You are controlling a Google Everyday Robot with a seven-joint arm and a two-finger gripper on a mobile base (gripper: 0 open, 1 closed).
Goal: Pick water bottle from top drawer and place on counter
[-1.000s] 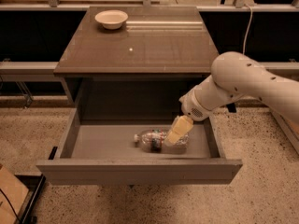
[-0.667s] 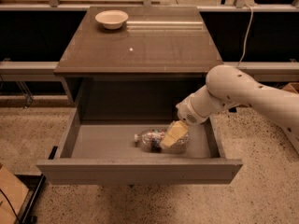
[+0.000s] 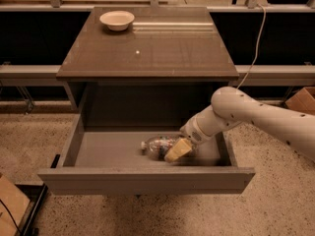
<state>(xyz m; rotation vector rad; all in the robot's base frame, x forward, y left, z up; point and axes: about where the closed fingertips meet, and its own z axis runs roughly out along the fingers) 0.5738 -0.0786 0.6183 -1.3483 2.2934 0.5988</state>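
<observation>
Water bottle [image 3: 155, 146] lying mid top drawer [image 3: 147, 180], clear of walls, gripper [image 3: 178, 150] over it, grasp unclear

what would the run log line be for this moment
phase: pick | gripper: down in open top drawer, at water bottle | water bottle: lying on its side in drawer | counter: bottle not yet there

White rounded arm [image 3: 266, 117], tan tool [image 3: 178, 150].
Smooth glossy white shells dotted with small dark holes narrow to a wrist; the pale yellow-tan tool sits inside the top drawer [image 3: 147, 180].
</observation>
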